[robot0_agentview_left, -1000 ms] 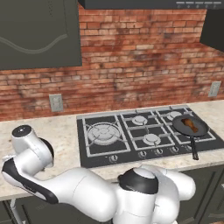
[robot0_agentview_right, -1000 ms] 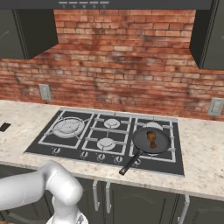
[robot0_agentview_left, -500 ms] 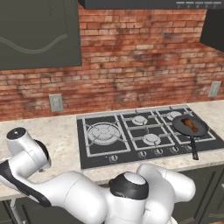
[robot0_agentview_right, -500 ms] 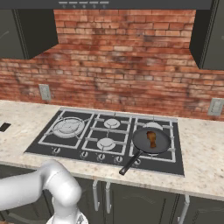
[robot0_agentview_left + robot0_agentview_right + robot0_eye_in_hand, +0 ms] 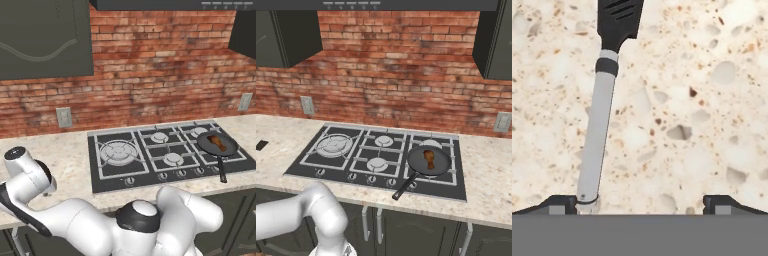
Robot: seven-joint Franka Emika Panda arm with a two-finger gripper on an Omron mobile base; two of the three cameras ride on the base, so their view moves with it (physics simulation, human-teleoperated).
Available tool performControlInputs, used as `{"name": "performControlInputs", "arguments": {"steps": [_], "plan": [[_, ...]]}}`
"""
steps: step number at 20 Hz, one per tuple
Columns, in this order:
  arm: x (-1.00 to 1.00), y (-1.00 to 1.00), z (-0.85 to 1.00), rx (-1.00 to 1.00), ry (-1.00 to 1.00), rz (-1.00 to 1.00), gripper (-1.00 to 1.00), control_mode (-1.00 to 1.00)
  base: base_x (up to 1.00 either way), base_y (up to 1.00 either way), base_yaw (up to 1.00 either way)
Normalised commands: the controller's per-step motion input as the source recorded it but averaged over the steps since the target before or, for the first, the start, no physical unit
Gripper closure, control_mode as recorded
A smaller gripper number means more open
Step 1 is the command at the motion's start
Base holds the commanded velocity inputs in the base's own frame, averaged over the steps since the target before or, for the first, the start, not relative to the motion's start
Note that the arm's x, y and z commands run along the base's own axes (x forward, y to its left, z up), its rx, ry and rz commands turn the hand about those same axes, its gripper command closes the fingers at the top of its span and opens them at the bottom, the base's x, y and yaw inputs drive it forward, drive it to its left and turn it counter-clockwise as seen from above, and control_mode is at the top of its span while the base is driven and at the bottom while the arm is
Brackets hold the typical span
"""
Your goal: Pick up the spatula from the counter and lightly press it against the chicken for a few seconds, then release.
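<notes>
Over counter (image 5: 702, 100), gripper (image 5: 646, 204) spread wide, spatula (image 5: 598, 130) by one fingertip, arm (image 5: 75, 222) lower than before

Kitchen surroundings, as we list them:
- Red brick wall (image 5: 150, 65) across the whole back.
- Two pale outlet plates on the brick: left outlet (image 5: 64, 117) and right outlet (image 5: 244, 101), one to each side of the stove.
- Dark left upper cabinet (image 5: 40, 35) and dark right upper cabinet (image 5: 496, 35), with a dark hood strip (image 5: 356, 4) between them.
- Speckled beige stone counter (image 5: 65, 150), with a black gas cooktop (image 5: 306, 167) set into it.
- Under the counter we count dark lower cabinet doors (image 5: 421, 235) with pale bar handles (image 5: 364, 222).
- Light is even and soft.
</notes>
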Motion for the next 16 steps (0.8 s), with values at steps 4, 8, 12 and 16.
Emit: {"name": "performControlInputs", "arguments": {"steps": [4, 8, 12, 16], "plan": [[0.15, 0.05, -0.17, -0.02, 0.02, 0.0, -1.0, -1.0, 0.0, 0.0, 0.0], [0.15, 0.07, -0.14, -0.02, 0.02, 0.0, -1.0, -1.0, 0.0, 0.0, 0.0], [0.16, 0.11, -0.13, -0.02, 0.02, 0.0, -1.0, -1.0, 0.0, 0.0, 0.0], [0.16, 0.11, -0.13, -0.02, 0.02, 0.0, -1.0, -1.0, 0.0, 0.0, 0.0]]}}
